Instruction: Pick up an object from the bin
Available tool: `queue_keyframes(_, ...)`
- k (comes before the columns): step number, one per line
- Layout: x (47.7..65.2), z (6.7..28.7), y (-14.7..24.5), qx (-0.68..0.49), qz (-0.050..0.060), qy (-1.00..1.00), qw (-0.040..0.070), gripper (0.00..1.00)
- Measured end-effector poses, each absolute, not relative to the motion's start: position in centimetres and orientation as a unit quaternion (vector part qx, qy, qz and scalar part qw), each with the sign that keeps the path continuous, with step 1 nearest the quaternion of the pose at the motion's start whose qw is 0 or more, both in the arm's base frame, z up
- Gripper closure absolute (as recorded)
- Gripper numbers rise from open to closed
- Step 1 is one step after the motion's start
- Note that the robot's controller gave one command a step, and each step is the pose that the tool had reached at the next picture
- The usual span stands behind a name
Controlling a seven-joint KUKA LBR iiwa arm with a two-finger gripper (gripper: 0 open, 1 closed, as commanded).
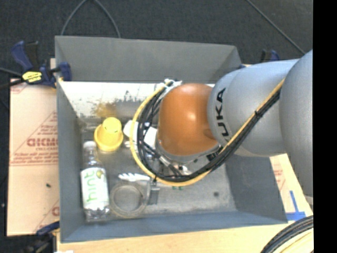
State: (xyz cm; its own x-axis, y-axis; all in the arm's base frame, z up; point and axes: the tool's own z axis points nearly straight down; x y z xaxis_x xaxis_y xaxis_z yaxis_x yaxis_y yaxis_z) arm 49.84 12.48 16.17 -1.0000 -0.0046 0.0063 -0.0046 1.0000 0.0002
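Note:
My gripper point(154, 193) pokes out from under the orange cover near the bin's front, left of the middle. Its tip hangs right beside a clear plastic ring point(127, 198) lying flat on the floor. A small white plastic piece point(134, 177) lies just above that ring, close to the gripper's left side. Along the left wall lies a clear bottle point(95, 186) with green lettering. A yellow round cup point(109, 134) sits behind the bottle. I cannot see anything held.
The arm and its orange cover with looped cables hang over the bin's middle and hide the floor beneath. A pale object point(129, 127) peeks out between the yellow cup and the cables. Bare grey floor shows at the front right.

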Motion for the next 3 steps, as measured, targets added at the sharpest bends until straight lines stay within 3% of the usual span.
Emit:
queue_keyframes(1,50.0,16.6,12.4,0.000,-0.001,-1.000,-0.001,0.00)
queue_keyframes(2,55.8,7.2,6.2,-0.012,-0.001,-1.000,-0.004,0.00)
queue_keyframes(3,55.8,7.2,6.2,-0.034,-0.002,-0.999,-0.004,0.00)
